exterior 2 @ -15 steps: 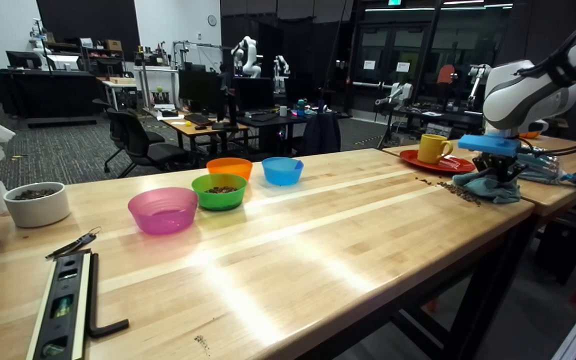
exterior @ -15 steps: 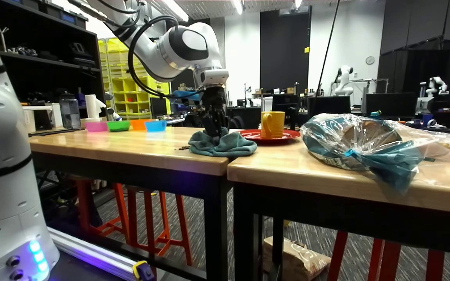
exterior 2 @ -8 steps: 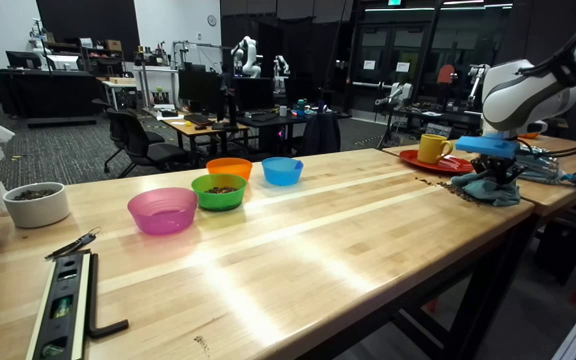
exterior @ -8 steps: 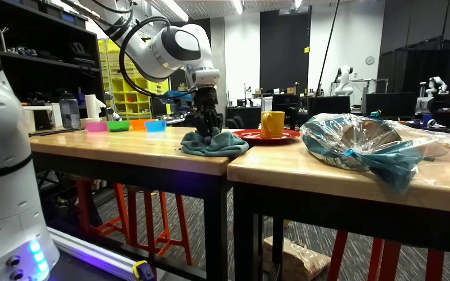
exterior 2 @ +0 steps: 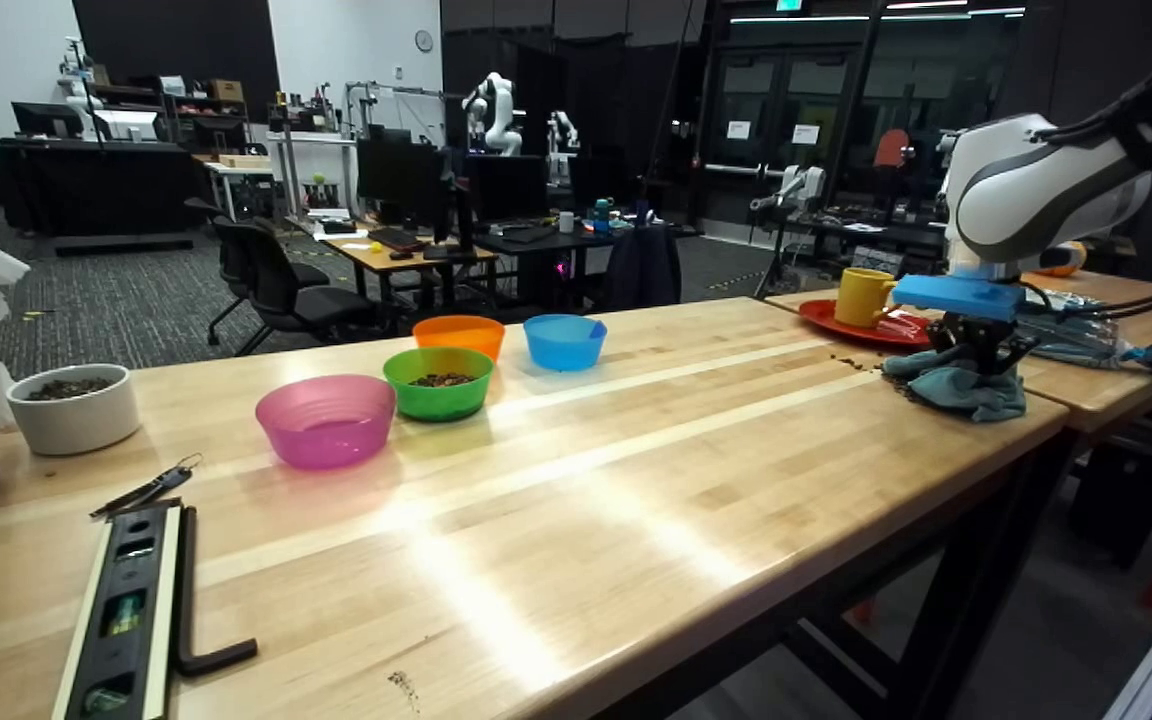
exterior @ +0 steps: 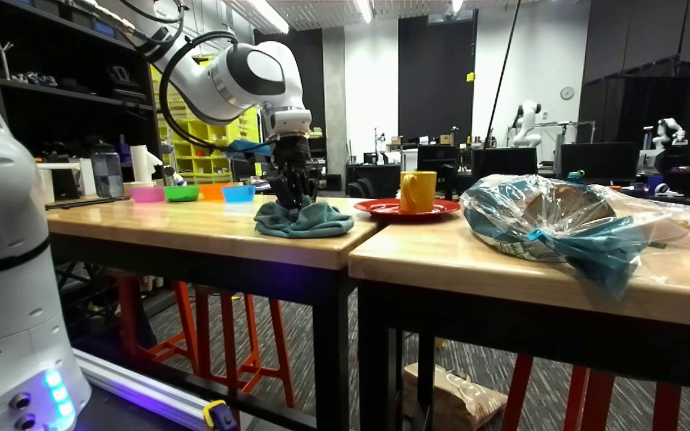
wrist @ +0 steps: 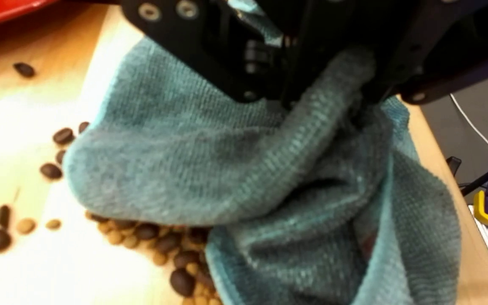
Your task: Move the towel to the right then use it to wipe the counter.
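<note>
Pinching a raised fold of the teal towel (wrist: 176,169), the gripper (exterior: 296,206) has its fingers clamped on the cloth, as far as I can make out past the dark linkage in the wrist view. The towel lies bunched on the counter (exterior 2: 556,520), close to where it meets a second tabletop (exterior: 429,242) and near the red plate (exterior: 375,209) with the yellow mug (exterior: 420,194) on it. So the grasp is done, and with the cloth resting right against the mess, I'd judge the move to the right finished too and the wiping under way. It looks far from over, though. Brown and tan bits (wrist: 182,281) crowd along the towel's edge, and stray dark bits (wrist: 51,171) dot the counter, some out toward the plate. What sits under the cloth is hidden. Left to do, I reckon: push through that heap, then gather the strays.
</note>
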`<move>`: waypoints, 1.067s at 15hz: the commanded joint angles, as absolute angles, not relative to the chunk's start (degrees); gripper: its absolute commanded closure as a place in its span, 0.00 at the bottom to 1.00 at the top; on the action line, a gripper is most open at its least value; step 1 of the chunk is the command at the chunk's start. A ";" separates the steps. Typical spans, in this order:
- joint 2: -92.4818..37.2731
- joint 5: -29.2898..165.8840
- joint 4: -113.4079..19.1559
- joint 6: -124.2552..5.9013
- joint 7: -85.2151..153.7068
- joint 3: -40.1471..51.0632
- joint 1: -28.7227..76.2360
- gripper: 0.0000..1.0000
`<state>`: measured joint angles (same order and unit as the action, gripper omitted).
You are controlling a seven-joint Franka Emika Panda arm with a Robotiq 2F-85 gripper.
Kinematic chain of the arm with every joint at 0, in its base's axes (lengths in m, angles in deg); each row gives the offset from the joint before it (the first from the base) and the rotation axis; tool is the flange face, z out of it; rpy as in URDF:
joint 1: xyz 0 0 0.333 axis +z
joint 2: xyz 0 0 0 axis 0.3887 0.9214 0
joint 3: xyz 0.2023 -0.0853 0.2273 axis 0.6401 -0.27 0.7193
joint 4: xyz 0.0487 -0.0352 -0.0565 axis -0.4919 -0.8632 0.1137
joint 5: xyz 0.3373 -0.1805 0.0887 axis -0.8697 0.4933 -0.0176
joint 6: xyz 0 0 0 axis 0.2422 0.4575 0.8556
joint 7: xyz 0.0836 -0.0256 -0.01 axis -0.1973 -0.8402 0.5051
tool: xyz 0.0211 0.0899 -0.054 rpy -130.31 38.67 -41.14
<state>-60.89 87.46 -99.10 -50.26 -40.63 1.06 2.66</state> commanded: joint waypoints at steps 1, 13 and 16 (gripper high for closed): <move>-61.42 84.25 -103.95 -49.85 -45.53 3.26 4.78 0.96; -68.20 77.98 -112.49 -49.68 -56.44 8.78 8.50 0.96; -70.29 75.73 -114.23 -49.99 -56.70 10.17 9.98 0.96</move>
